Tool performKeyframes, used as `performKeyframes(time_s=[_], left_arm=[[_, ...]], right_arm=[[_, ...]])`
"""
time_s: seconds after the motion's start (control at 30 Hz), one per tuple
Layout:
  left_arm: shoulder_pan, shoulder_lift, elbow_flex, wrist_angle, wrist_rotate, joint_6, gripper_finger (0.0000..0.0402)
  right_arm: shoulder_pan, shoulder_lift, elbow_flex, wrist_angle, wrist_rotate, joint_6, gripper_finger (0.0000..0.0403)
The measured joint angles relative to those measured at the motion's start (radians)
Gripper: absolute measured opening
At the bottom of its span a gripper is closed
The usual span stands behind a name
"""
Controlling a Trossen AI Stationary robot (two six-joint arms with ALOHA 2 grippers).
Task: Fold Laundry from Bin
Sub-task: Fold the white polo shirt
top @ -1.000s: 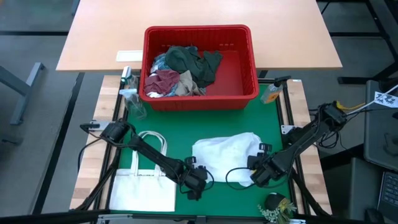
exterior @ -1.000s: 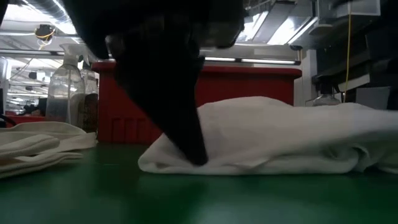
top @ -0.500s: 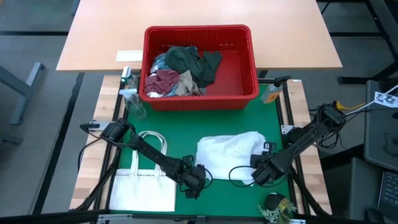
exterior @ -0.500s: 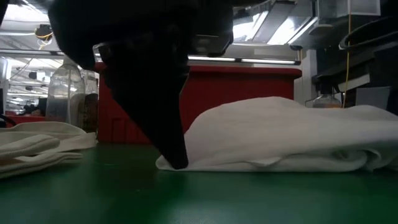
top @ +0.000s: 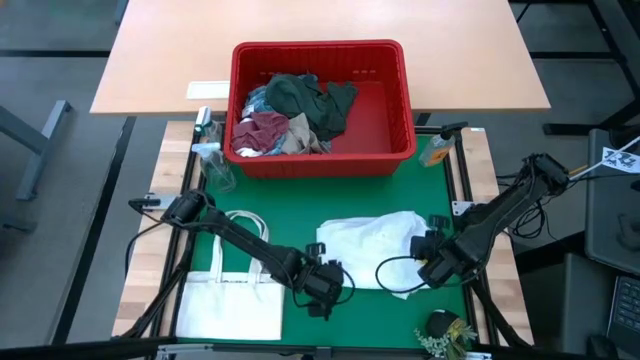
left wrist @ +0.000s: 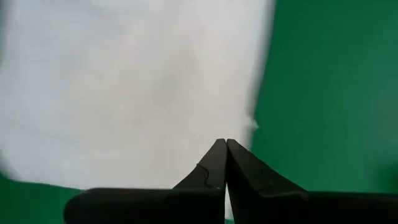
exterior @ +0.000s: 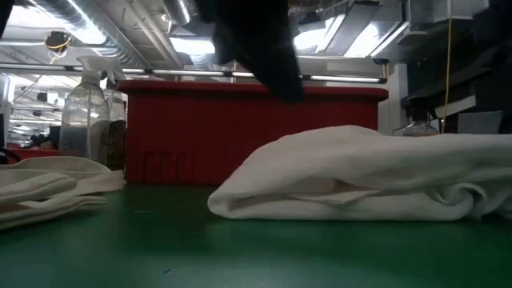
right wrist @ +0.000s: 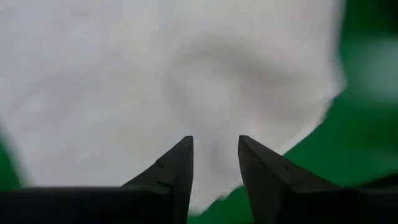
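A white garment (top: pixel 372 250) lies folded in a low heap on the green mat (top: pixel 300 215), its underside resting on the mat (exterior: pixel 352 180). My left gripper (top: pixel 325 287) is shut and hangs just above the garment's near left edge (left wrist: pixel 225 142); in the low view its tip (exterior: pixel 288 90) is clear of the cloth. My right gripper (top: pixel 430 268) is open over the garment's right end (right wrist: pixel 214 140), with nothing between its fingers. The red bin (top: pixel 322 150) stands at the mat's far edge and holds dark green, maroon, beige and bluish laundry (top: pixel 295 110).
A flat white tote bag (top: pixel 230 292) lies on the mat's near left. A clear spray bottle (top: pixel 210 150) stands left of the bin and a small orange-tinted bottle (top: pixel 436 150) right of it. A small sprig (top: pixel 445 330) sits near the right front corner.
My left gripper, shut, pushed the garment's left edge a little toward the table's right, then rose clear of the cloth. The left edge now lies farther right and folded over. My right gripper rose and drew toward the table's right edge, staying open.
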Motion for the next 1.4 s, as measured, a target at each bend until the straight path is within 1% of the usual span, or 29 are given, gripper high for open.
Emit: performKeyframes(time_s=[0.07, 0.13, 0.23, 0.33, 0.47, 0.6, 0.8, 0.87, 0.97, 1.17, 1.3, 1.4], left_arm=[[0.028, 0.0, 0.016, -0.01, -0.031, 0.03, 0.0], [0.059, 0.0, 0.018, -0.003, -0.031, 0.063, 0.0], [0.104, 0.0, 0.012, -0.011, -0.027, 0.089, 0.0], [0.145, 0.001, -0.024, -0.004, -0.025, 0.09, 0.0], [0.185, 0.003, -0.068, 0.007, 0.013, 0.085, 0.0], [0.201, 0.003, -0.129, 0.012, 0.028, 0.083, 0.0], [0.205, 0.001, -0.189, 0.014, 0.028, 0.057, 0.0], [0.205, 0.001, -0.189, 0.012, 0.028, 0.056, 0.0], [0.202, 0.001, -0.185, 0.0, 0.028, 0.056, 0.0], [0.199, 0.002, -0.131, -0.028, 0.066, 0.064, 0.0], [0.197, 0.002, -0.056, -0.072, 0.067, 0.079, 0.0], [0.198, 0.002, -0.005, -0.103, 0.062, 0.106, 0.0]], right_arm=[[0.0, -0.002, 0.0, 0.0, 0.09, 0.0, 0.0129], [0.0, -0.002, 0.0, 0.001, 0.135, -0.001, 0.0129], [0.0, -0.002, 0.0, 0.003, 0.142, 0.0, 0.0129], [0.0, -0.002, -0.017, 0.031, 0.149, 0.004, 0.0129], [0.0, -0.001, -0.115, 0.142, 0.149, 0.005, 0.0129], [0.0, -0.001, -0.209, 0.192, 0.093, 0.054, 0.0129], [0.0, -0.001, -0.278, 0.189, -0.086, 0.09, 0.0129], [0.0, -0.001, -0.279, 0.184, -0.115, 0.089, 0.0129], [0.0, -0.001, -0.267, 0.164, -0.123, 0.087, 0.0129], [0.0, -0.001, -0.184, 0.025, -0.128, 0.081, 0.0129], [0.0, -0.001, -0.112, -0.063, -0.118, 0.074, 0.0129], [0.0, -0.001, -0.062, -0.103, -0.064, 0.051, 0.0129]])
